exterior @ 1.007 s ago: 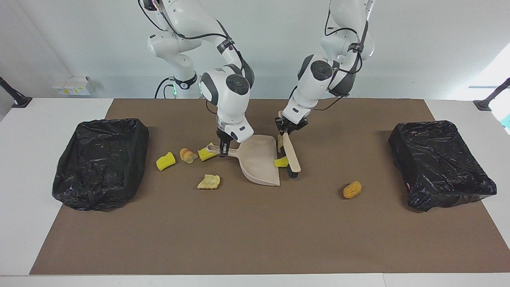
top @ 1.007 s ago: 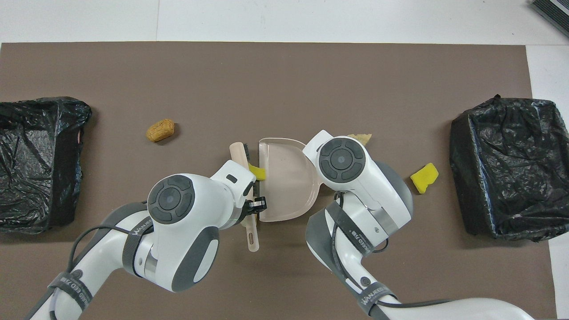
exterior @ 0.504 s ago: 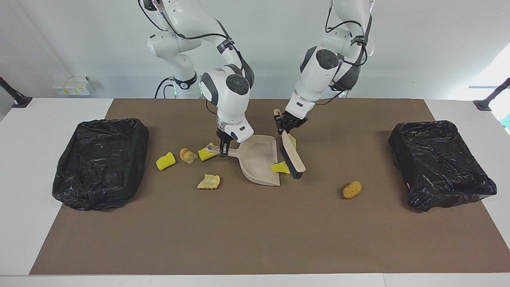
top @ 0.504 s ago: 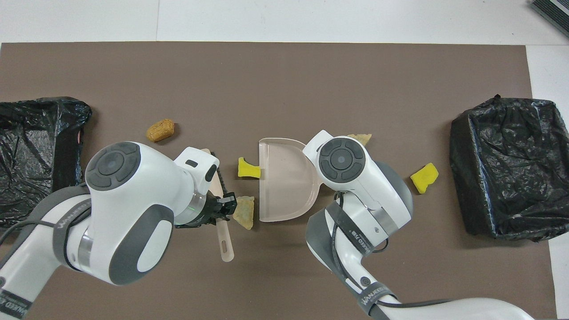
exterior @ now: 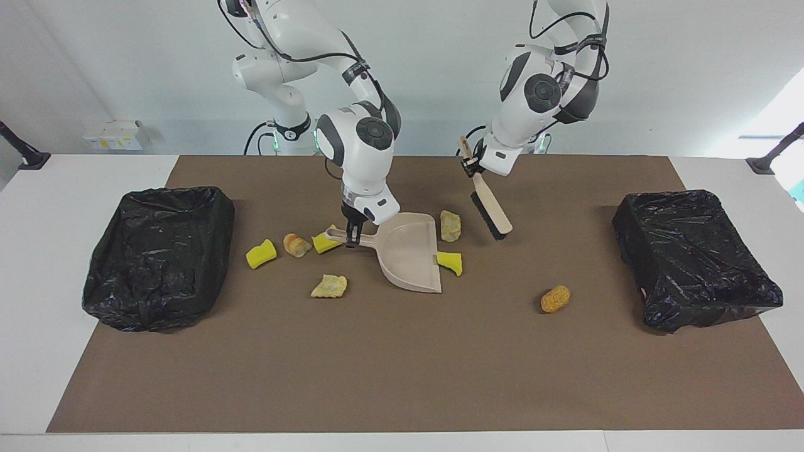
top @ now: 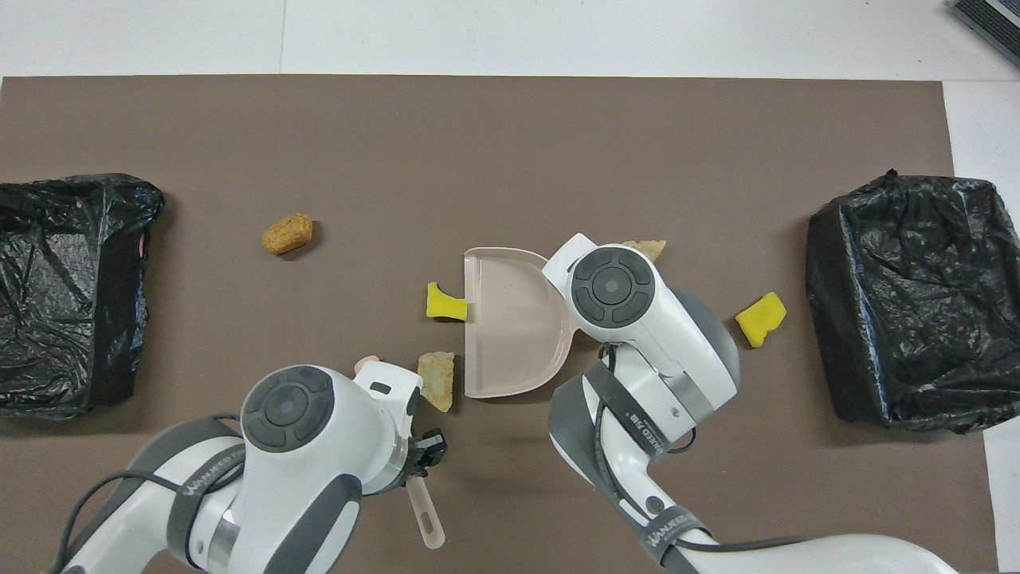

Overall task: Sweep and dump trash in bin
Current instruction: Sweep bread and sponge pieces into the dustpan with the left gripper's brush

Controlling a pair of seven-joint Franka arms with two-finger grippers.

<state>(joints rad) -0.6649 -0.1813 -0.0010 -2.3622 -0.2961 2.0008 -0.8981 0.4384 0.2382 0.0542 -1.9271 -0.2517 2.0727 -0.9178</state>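
My right gripper (exterior: 352, 233) is shut on the handle of the beige dustpan (exterior: 408, 254), which rests on the mat; in the overhead view the dustpan (top: 514, 319) shows but the arm hides this gripper. My left gripper (exterior: 471, 164) is shut on the beige-handled brush (exterior: 492, 213) and holds it in the air over the mat, beside the dustpan. A yellow sponge piece (exterior: 451, 262) (top: 445, 303) lies at the dustpan's open edge. A tan chunk (exterior: 450, 225) (top: 437, 379) lies beside it, nearer the robots. An orange chunk (exterior: 555, 299) (top: 288, 233) lies toward the left arm's end.
By the dustpan handle lie a yellow sponge (exterior: 260, 253) (top: 761, 318), a bread chunk (exterior: 296, 244), another yellow piece (exterior: 325, 242) and a pale chunk (exterior: 329, 286). Black-bagged bins stand at the right arm's end (exterior: 160, 254) (top: 908, 299) and the left arm's end (exterior: 694, 257) (top: 68, 287).
My left gripper has lifted the brush off the mat and drawn it back toward the robots. The yellow piece stays at the dustpan's edge; the tan chunk is uncovered. The dustpan has not moved.
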